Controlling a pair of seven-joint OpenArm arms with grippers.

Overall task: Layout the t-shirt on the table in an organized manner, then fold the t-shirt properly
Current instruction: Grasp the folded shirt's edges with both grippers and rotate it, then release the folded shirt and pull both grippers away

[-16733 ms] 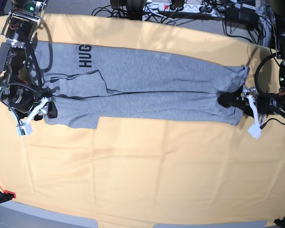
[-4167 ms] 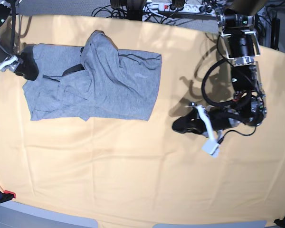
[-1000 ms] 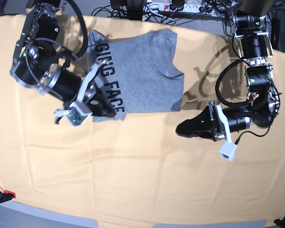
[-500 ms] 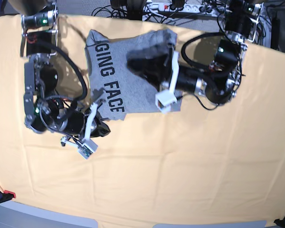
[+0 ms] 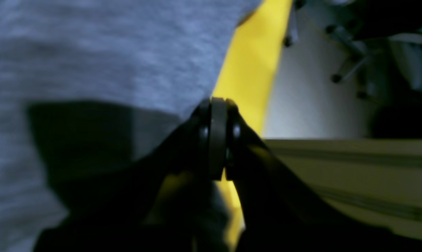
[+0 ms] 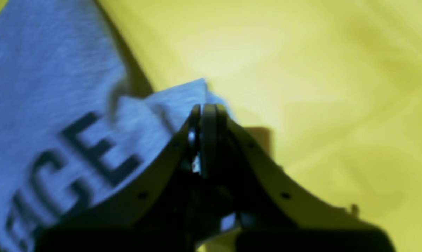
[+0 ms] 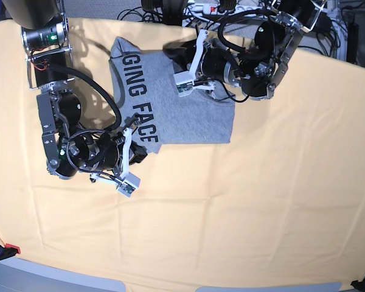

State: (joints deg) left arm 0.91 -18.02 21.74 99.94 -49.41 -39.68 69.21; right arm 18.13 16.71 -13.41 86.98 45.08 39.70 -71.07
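The grey t-shirt (image 7: 188,109) lies folded into a rough rectangle near the far edge of the table (image 7: 261,201), with black letters along its left side. My left gripper (image 7: 171,56) reaches across from the right and sits shut over the shirt's far edge. In the left wrist view its fingertips (image 5: 214,105) meet where the grey t-shirt (image 5: 91,52) ends and the yellow table (image 5: 253,63) begins. My right gripper (image 7: 142,154) is shut at the shirt's near-left corner. In the right wrist view that gripper (image 6: 204,106) touches a raised corner of the t-shirt (image 6: 56,87). Pinched fabric cannot be made out.
Cables and a power strip (image 7: 231,9) run behind the table's far edge. A red clamp (image 7: 9,248) sits at the near-left corner. Beyond the table edge the left wrist view shows a pale beam (image 5: 337,157). Both arms' bodies flank the shirt.
My left gripper has moved from over the shirt's middle toward its far edge. The right gripper has shifted slightly toward the shirt's near-left corner. The shirt lies much as before.
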